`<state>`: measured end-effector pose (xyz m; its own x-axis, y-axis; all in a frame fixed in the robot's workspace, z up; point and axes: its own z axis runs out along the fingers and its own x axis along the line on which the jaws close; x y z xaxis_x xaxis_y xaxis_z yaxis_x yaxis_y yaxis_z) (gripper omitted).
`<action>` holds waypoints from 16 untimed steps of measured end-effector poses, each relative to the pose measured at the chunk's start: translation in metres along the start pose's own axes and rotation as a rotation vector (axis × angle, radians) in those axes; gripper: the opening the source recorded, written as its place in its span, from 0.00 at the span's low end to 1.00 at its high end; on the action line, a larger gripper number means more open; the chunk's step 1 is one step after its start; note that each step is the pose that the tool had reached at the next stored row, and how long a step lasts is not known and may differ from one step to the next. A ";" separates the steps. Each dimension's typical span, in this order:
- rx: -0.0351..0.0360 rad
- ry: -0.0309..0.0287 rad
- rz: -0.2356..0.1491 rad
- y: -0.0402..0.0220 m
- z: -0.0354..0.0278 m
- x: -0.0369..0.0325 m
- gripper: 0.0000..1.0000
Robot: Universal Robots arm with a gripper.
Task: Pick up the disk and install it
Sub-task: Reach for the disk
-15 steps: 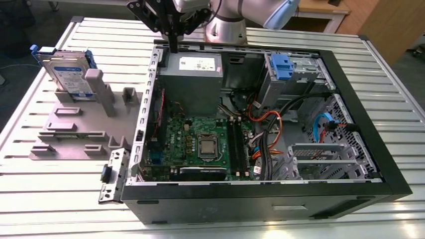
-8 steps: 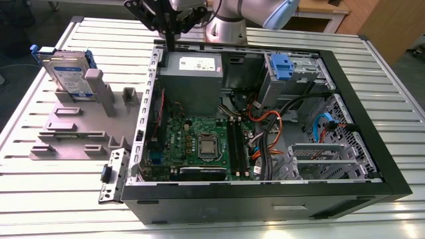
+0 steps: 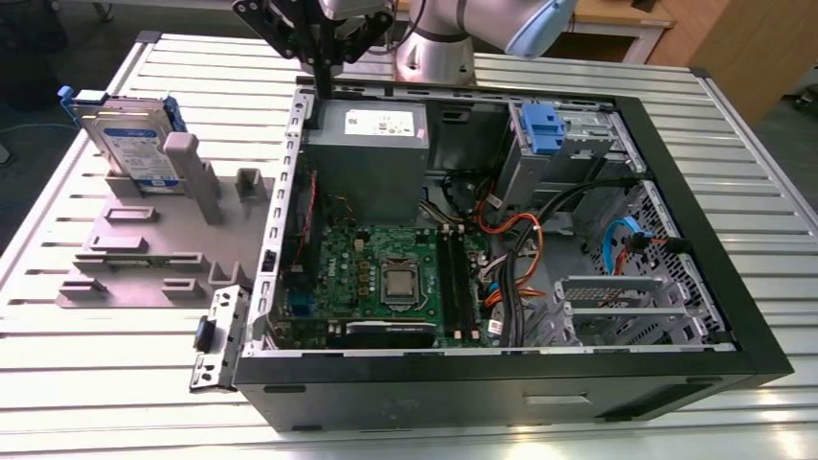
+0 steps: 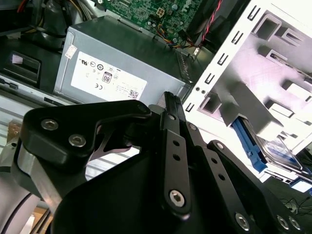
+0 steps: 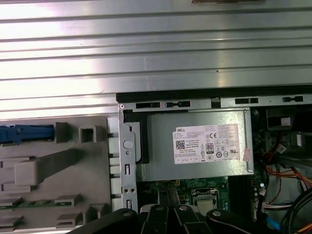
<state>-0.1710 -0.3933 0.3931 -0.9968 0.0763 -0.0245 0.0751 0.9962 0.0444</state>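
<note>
Above the far edge of the open computer case [image 3: 486, 388], as the exterior view shows it, we see the gripper [image 3: 320, 75] hanging with its fingers pressed together and nothing between them. In the second wrist view the gripper [image 4: 168, 100] points toward the grey power supply [image 4: 117, 73] and its labelled face. The disk [image 3: 128, 139] stands upright in the grey fixture [image 3: 141, 244] on the slatted metal table [image 3: 115, 402], at the exterior view's left of the case, apart from the gripper.
</note>
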 end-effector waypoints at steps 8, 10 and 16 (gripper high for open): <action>-0.0001 0.0000 0.000 -0.0002 0.0000 0.0020 0.11; 0.0000 0.0000 0.000 -0.0002 -0.0001 0.0026 0.11; 0.0000 0.0001 0.000 -0.0003 -0.0001 0.0045 0.11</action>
<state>-0.1755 -0.3933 0.3932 -0.9968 0.0762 -0.0244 0.0751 0.9962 0.0444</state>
